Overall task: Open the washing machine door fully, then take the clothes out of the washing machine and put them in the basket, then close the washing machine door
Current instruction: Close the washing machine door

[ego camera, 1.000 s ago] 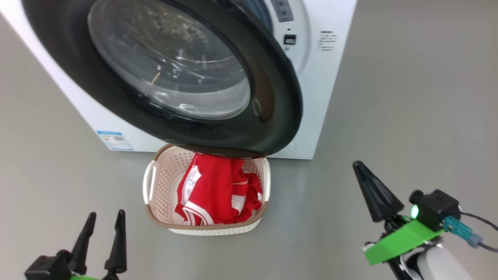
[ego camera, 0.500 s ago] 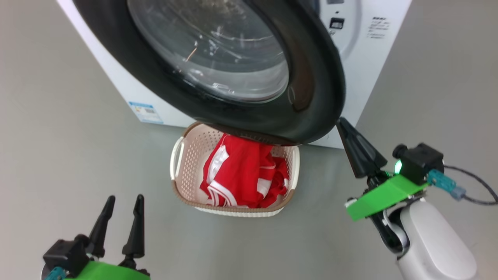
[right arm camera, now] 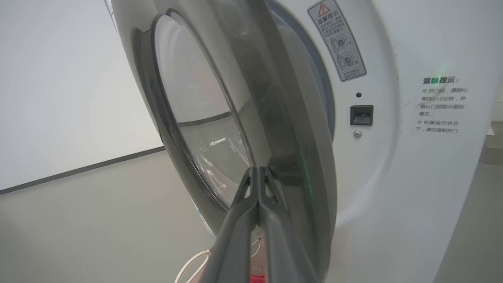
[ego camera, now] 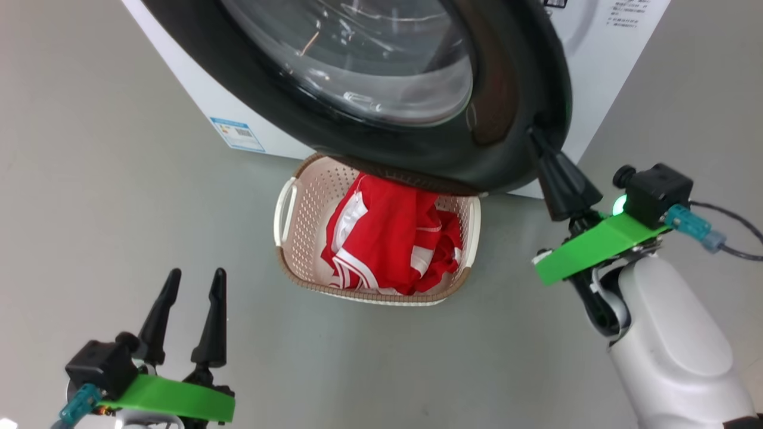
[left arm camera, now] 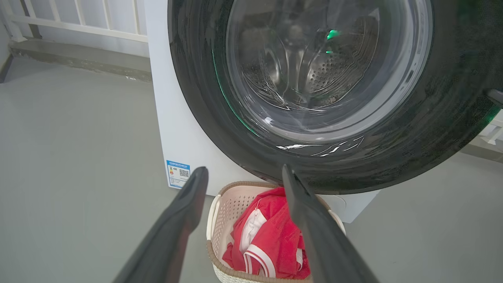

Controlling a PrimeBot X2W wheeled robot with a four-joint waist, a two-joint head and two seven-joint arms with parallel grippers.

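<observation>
Tapering to one closed point, the right gripper meets the glossy door rim; left gripper splayed.

The washing machine door has a glossy black rim and clear glass, the basket is perforated plastic, the clothes cloth.

The head camera looks steeply down on the washing machine door and the basket under it. The left wrist camera sits low and farther back, facing that same door glass and basket. The right wrist camera is close against the door's edge, looking along it toward the white front of the washing machine.
</observation>
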